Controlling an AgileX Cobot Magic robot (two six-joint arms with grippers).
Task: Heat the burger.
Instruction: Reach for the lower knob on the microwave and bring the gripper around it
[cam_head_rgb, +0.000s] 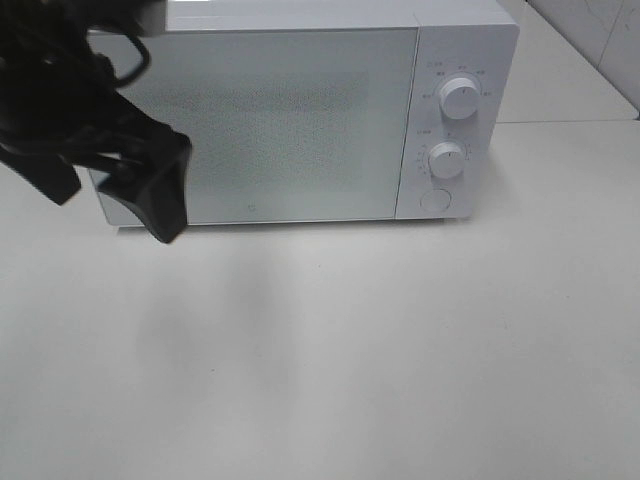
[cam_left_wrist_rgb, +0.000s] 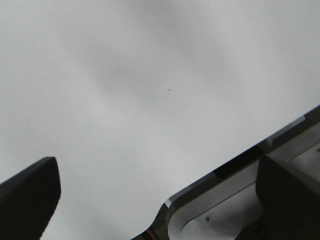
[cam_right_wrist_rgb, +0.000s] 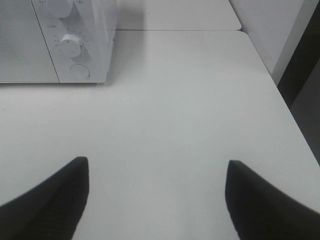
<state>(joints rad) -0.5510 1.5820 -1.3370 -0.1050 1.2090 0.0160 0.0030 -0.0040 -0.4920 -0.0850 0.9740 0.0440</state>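
- Burger: cannot tell where it is, no view shows it
- microwave (cam_head_rgb: 290, 120) stands at the back of the white table (cam_head_rgb: 330, 350) with its door (cam_head_rgb: 270, 125) shut; the door panel is frosted with a fine dot pattern and nothing can be made out behind it
- upper knob (cam_head_rgb: 459, 97), lower knob (cam_head_rgb: 447, 160) and round button (cam_head_rgb: 434, 199) sit on the right panel; the labels are too small to read
- left arm (cam_head_rgb: 70, 110) is a dark blurry mass covering the microwave's top left corner, cut off by the frame edge
- left gripper (cam_left_wrist_rgb: 160, 167): jaws wide apart, nothing between them, only the tips showing; pale blank surface below, with a grey metal-edged part at the corner that I cannot identify
- right gripper (cam_right_wrist_rgb: 157, 164): jaws well apart, nothing held, hanging over bare table in front of the microwave's right side; out of the high camera's frame
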